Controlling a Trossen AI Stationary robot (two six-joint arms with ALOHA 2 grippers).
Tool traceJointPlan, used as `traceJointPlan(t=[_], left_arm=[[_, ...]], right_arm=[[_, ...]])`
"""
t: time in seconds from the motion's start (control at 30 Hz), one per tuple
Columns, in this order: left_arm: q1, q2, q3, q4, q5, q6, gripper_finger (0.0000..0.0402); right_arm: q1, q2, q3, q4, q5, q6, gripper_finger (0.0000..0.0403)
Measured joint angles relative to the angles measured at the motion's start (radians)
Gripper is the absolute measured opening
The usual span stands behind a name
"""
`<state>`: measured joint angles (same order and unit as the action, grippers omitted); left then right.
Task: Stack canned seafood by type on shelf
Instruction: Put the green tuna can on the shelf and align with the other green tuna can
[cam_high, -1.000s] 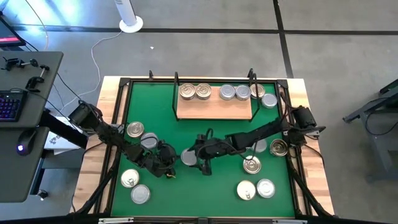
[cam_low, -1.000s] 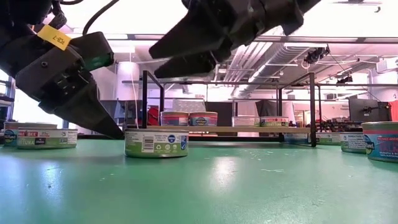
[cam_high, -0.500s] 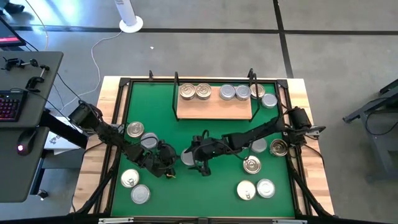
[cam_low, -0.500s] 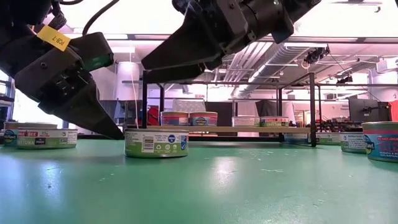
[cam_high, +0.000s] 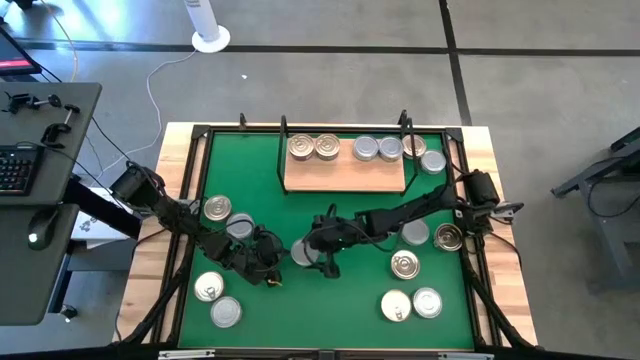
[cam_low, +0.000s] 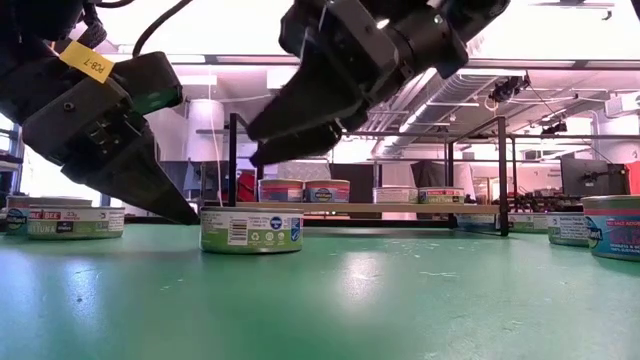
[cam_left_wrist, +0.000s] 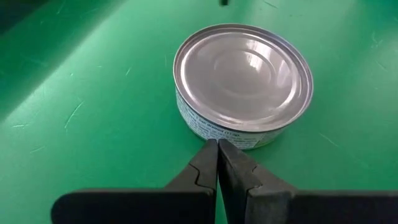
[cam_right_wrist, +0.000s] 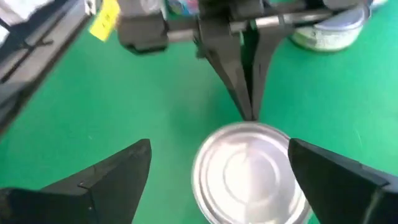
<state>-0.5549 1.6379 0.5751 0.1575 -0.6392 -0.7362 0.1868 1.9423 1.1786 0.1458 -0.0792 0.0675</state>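
**A:** Where is the right tool (cam_high: 322, 262) found?

**B:** It is held above a silver-lidded tin (cam_high: 303, 253) near the middle of the green mat (cam_high: 350, 215), with its fingers (cam_right_wrist: 118, 168) spread wide to either side of the lid and nothing gripped between them. In the low view the tool (cam_low: 262, 140) is seen raised clear of the tin (cam_low: 251, 229), not touching it.

**A:** And the left tool (cam_high: 283, 252)?

**B:** It is clenched, its two fingers pressed together (no gap is seen between them in its own wrist view). Its tip (cam_left_wrist: 217, 147) is set low on the mat just beside the wall of the same tin (cam_left_wrist: 243, 84); whether contact is made cannot be told. Nothing is grasped by it.

**A:** How is the shelf (cam_high: 345, 172) loaded?

**B:** Four tins are lined up along its far edge: two gold-lidded ones (cam_high: 313, 147) at the left and two silver-lidded ones (cam_high: 377, 149) beside them; one more gold-lidded tin (cam_high: 413, 146) by the right upright is on the mat. One silver tin (cam_high: 433, 161) is seen just off the board's right end.

**A:** What else is left on the bench (cam_high: 500, 260)?

**B:** Loose tins are scattered over the mat: two (cam_high: 228, 217) near the left arm, two (cam_high: 217, 300) at the near left, two (cam_high: 411, 303) at the near right, one (cam_high: 405, 265) in front of the right arm, and two (cam_high: 448, 237) by the right edge.
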Motion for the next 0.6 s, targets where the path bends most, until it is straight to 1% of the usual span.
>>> traceJointPlan(t=[0.13,0.37,0.4,0.47,0.53,0.6], left_arm=[[0.006,0.000,0.000,-0.001,0.000,-0.002,0.0000],[0.019,0.000,0.000,-0.001,0.008,0.005,0.0000],[0.019,0.000,0.000,-0.001,0.014,0.005,0.0000],[0.019,0.000,0.000,-0.002,0.017,0.005,0.0000],[0.019,0.000,0.000,-0.002,0.018,0.005,0.0000],[0.019,0.000,0.000,-0.002,0.018,0.005,0.0000]], right_arm=[[-0.011,0.004,0.000,-0.006,0.000,-0.042,0.0396],[-0.027,0.057,0.000,-0.024,0.072,-0.130,0.0399],[-0.033,0.066,0.000,-0.033,0.069,-0.126,0.0399],[-0.048,0.070,-0.003,-0.029,0.018,-0.116,0.0399],[-0.061,0.070,-0.030,0.018,-0.020,-0.109,0.0399],[-0.069,0.070,-0.073,0.093,-0.028,-0.099,0.0399]])
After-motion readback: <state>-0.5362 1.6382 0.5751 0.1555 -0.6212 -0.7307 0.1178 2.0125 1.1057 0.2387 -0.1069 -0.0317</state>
